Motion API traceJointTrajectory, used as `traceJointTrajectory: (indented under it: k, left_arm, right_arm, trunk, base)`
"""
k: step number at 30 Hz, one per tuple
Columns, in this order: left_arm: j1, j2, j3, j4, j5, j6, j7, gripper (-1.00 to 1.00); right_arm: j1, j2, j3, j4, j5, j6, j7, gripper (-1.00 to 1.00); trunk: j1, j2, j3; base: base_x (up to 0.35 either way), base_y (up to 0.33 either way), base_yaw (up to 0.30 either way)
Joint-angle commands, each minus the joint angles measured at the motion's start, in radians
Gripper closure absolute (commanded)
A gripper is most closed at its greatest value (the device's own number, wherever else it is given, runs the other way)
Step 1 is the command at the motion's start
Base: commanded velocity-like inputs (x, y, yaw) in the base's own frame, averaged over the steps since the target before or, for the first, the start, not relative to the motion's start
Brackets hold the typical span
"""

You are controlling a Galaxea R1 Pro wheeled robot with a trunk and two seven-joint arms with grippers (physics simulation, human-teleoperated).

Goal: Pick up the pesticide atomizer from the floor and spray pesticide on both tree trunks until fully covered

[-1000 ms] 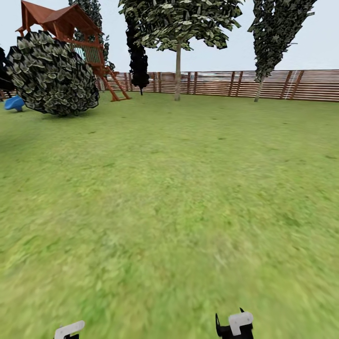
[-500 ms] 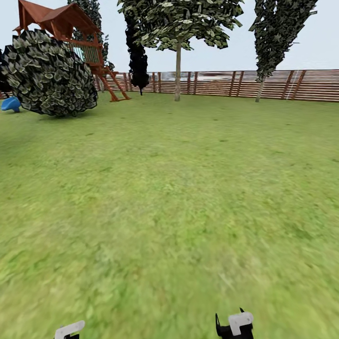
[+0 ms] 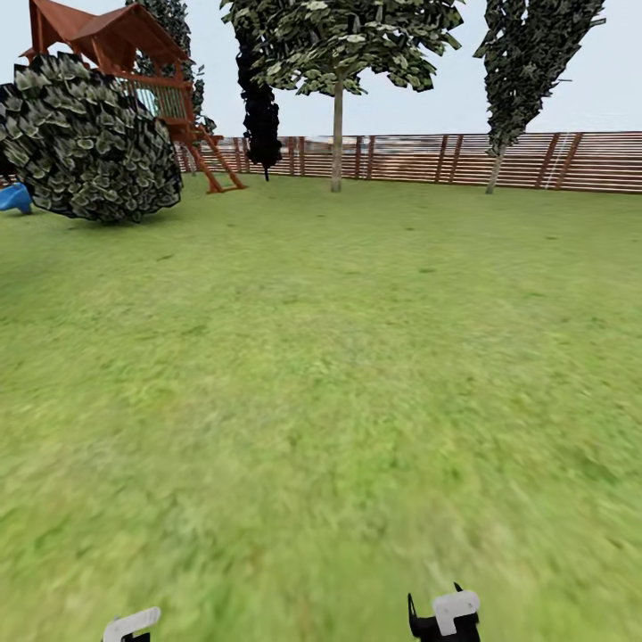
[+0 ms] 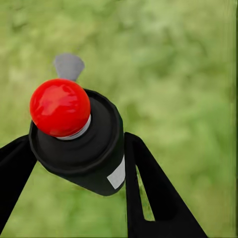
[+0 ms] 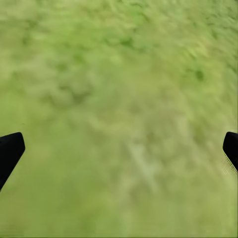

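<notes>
Firmly, left gripper [image 4: 74, 153] clamps pesticide atomizer [image 4: 79, 139]

One lawn [image 3: 339, 357], continuous green grass.
One slatted wooden fence [image 3: 428, 159], brown, along the far edge.
Two tall trees with bare trunks: one broad-crowned [image 3: 337, 134], one narrower [image 3: 493, 169] to its right.
One black column-shaped conifer [image 3: 260, 107].
One more dark conifer [image 3: 174, 27] behind the playset, possibly a second beside it; too hidden to count.
One large round bush [image 3: 89, 138].
One wooden playset [image 3: 134, 53], red-brown roof, one ladder.
One blue object [image 3: 13, 198] at the far left edge, kind unclear.
One pesticide atomizer [image 4: 84, 144]: one black body, one red cap, one grey nozzle.
Two grippers: left gripper [image 4: 74, 168], right gripper [image 5: 119, 148], two black fingers each.
</notes>
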Motion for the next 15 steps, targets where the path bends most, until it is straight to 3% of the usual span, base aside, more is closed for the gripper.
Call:
traceJointTrajectory:
  k: [1,15]
  left_arm:
    - [0.0,0.0,0.0,0.0,0.0,0.0,0.0,1.0]
    - [0.0,0.0,0.0,0.0,0.0,-0.002,0.0,1.0]
  right_arm:
    - [0.0,0.0,0.0,0.0,0.0,0.0,0.0,-1.0]
    - [0.0,0.0,0.0,0.0,0.0,0.0,0.0,-1.0]
  trunk:
    - [0.0,0.0,0.0]
    - [0.0,0.0,0.0]
  base:
    - [0.34,0.0,0.0]
    - [0.34,0.0,0.0]
